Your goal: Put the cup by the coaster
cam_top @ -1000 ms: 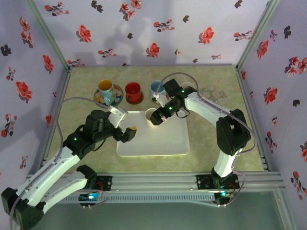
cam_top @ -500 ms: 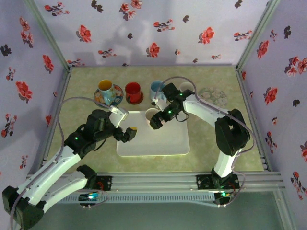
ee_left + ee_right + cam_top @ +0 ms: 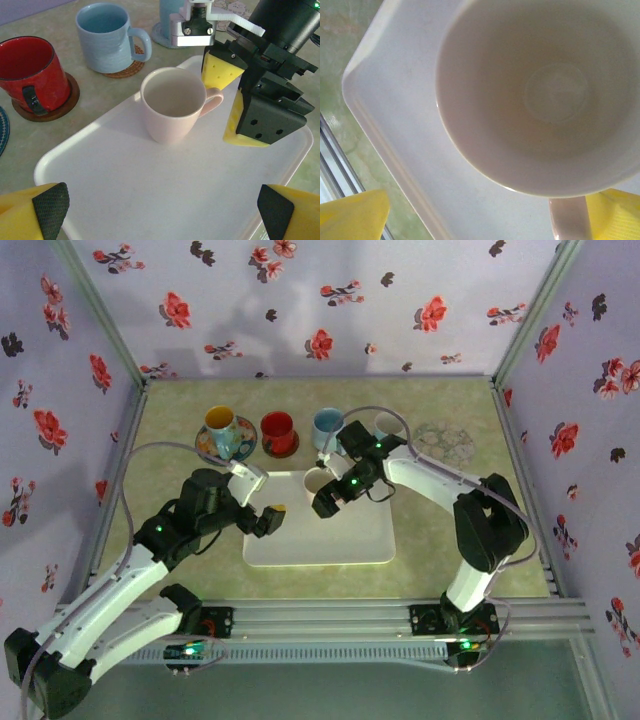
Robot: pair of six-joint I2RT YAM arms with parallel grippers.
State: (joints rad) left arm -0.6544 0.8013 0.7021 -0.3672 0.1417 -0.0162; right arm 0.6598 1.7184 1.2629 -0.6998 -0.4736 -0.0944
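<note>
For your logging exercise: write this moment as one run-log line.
pink cup: upright on white tray | right gripper: jaws open, its handle between | left gripper: jaws open, over tray

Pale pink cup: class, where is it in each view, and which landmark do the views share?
Top external: pale pink cup at the far edge of the white tray, near centre.
Left wrist: pale pink cup mid-picture, handle pointing right.
Right wrist: pale pink cup upper right, seen from above.
Shared landmark: the white tray beneath it.

cups: five (one sits on the single tray); coasters: five
</note>
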